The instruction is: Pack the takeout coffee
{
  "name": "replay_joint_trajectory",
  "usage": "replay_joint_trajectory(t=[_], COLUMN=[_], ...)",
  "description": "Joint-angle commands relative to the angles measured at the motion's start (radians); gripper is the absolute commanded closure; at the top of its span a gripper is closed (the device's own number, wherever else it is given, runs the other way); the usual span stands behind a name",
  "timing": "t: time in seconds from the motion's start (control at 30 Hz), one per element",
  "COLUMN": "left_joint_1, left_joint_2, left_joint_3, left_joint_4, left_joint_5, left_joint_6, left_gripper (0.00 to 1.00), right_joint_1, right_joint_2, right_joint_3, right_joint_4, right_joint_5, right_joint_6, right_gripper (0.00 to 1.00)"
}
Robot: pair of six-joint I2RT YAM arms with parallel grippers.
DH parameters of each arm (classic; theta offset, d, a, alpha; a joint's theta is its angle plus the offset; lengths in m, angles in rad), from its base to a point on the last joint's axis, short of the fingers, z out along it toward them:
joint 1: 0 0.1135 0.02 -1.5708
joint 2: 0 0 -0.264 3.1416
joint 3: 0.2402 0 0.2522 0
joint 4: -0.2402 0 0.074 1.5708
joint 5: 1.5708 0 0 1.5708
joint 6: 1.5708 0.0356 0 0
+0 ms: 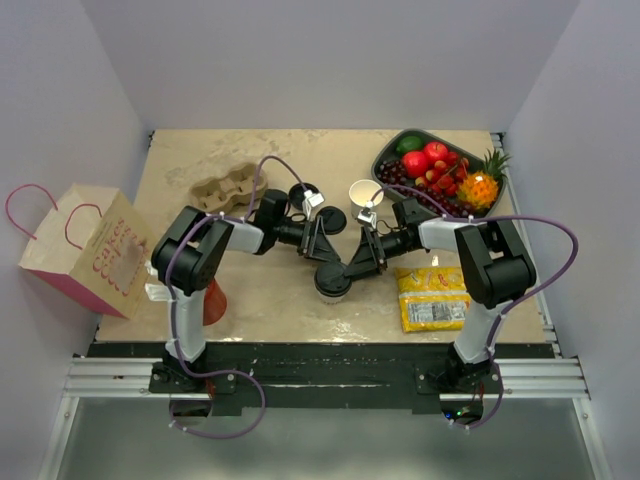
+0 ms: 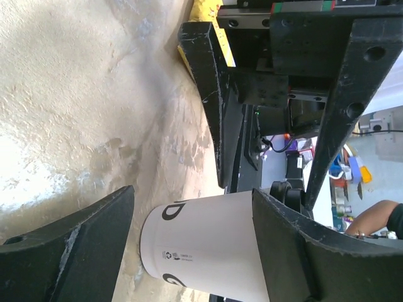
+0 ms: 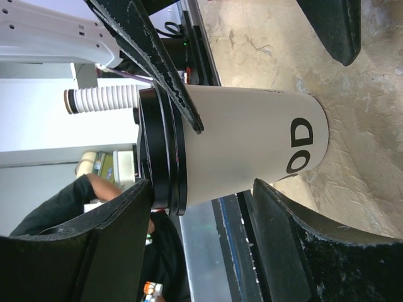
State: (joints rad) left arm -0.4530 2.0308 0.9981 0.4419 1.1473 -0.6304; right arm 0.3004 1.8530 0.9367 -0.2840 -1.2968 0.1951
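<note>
The counter is carrying the work; a tan paper bag with pink handles is standing beyond its left edge, well apart from the centre. The left gripper is pointing in from the left and the right gripper from the right; both sets of jaws are standing released, grasping nothing. The takeout coffee is standing upright near the front middle, between the two and just beside each, its long axis vertical. In both wrist views the jaws are opening along the cup's height, one finger toward the black lid, one toward the base; in my judgement a wrist roll is needed before clamping. Neither arm is appearing clearly nearer; the left is sitting on the bag's side.
</note>
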Motion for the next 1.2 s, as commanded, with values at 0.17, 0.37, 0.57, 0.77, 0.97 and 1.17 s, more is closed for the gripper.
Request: replay_joint_trajectory(t=[0.17,0.37,0.57,0.77,0.97,1.17], left_joint_1=[0.045,0.030,0.019,-0.004,0.004,-0.001], left_joint_2=[-0.047,-0.075,-0.107,-0.057,-0.008,0.025], left_joint_3=[-0.065,-0.154,-0.129,-0.072,-0.108,-0.202], left_joint_4=[0.562,0.686,0.276,0.021,0.032,0.152], left_joint_5=[0.057,0.078,0.029,-0.032,-0.083,-0.112], left_joint_6=[-0.365,-0.491,-0.183,0.011,-0.029,-0.153], left_gripper=[0.18,0.17,0.18,0.19,0.22,0.23], right_joint_1=[0.005,0.005,0.005,0.005,0.005,0.017], right_joint_2=[0.025,0.022,0.023,0.037,0.035,0.023], right_joint_3=[0.010,0.017,0.017,0.025,0.014,0.002], right_joint_4=[0.029,0.025,0.028,0.025,0.020,0.032], right_joint_5=[0.209,0.212,0.217,0.217,0.228,0.235], right_joint_6=[-0.063,-0.060,-0.063,-0.066,-0.083,-0.080], right_gripper=[0.35,0.35,0.35,0.36,0.36,0.36])
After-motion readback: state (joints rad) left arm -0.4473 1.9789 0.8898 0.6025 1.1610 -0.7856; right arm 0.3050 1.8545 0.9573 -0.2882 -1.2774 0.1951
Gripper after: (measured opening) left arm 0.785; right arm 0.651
